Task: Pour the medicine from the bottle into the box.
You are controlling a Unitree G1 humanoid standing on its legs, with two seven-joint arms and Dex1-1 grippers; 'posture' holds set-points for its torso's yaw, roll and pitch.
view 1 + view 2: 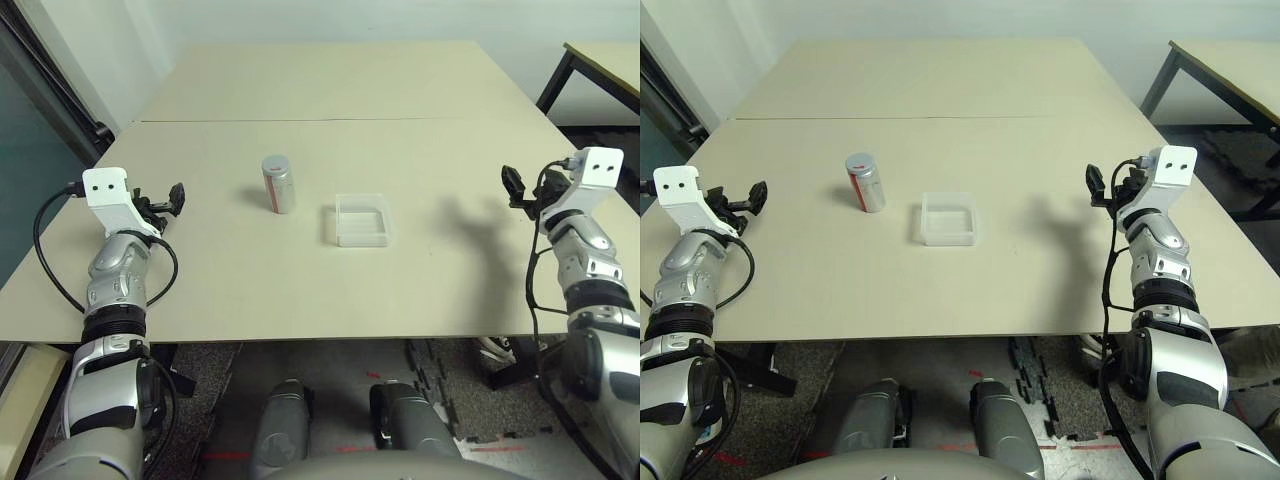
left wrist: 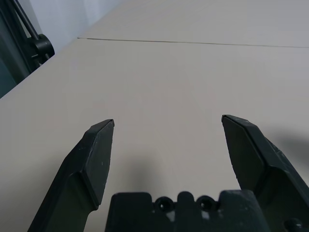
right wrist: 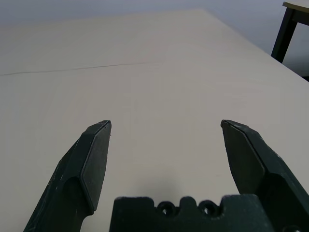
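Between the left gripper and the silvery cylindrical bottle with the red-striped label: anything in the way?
Only bare tabletop between left gripper and bottle, seen in the left eye view.

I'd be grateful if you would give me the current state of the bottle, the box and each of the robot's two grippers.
Bottle: upright on the table, top on, not held.
Box: open at the top, resting on the table, nothing visible inside.
Left gripper: open, nothing between its fingers.
Right gripper: open, nothing between its fingers.
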